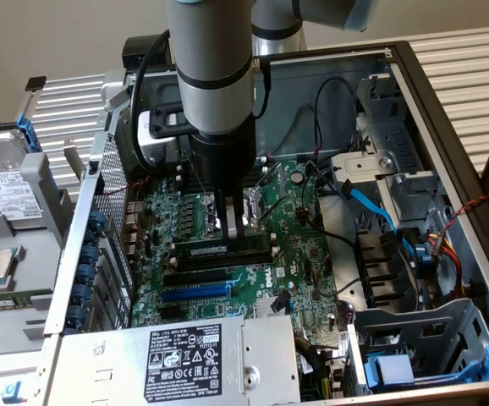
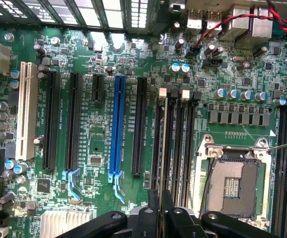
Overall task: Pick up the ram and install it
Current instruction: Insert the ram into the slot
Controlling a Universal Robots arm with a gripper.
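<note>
The ram [image 1: 223,251] is a long thin stick standing on edge along the black memory slots [image 2: 180,139] in the middle of the motherboard. In the wrist view the ram [image 2: 162,144] shows edge-on as a thin line over the slot nearest the black expansion slots. My gripper [image 1: 238,228] comes straight down from above and is shut on the ram's top edge near its middle; its black fingers [image 2: 148,218] pinch the stick from both sides. I cannot tell whether the ram is pressed fully into the slot.
The open case holds a blue expansion slot [image 2: 116,124], an empty CPU socket [image 2: 235,186], a power supply [image 1: 177,355] at the front, and a blue cable [image 1: 371,207] by the drive cage on the exterior view's right. A hard drive [image 1: 8,194] lies outside the case on the exterior view's left.
</note>
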